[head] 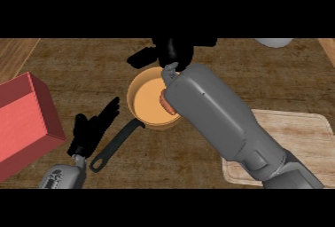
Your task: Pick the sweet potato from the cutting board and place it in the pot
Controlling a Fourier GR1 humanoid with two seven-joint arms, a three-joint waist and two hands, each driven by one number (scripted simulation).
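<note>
Your sweet potato (167, 105) lies inside the pot (145, 103), against its right wall, half hidden under your right forearm. The right hand (171, 49) sits beyond the pot's far rim, fingers seemingly curled on nothing. Your left hand (91, 126) rests left of the pot's handle, fingers straight.

1 pot (145, 103), 1 sweet potato (167, 106), 1 cutting board (297, 133), 1 red box (23, 119), 2 robot hands (91, 126) (171, 49)

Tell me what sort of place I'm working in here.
Probably a kitchen counter: a dark brown speckled countertop carries an orange pot with a black handle, and a pale wooden cutting board lies beside it.
</note>
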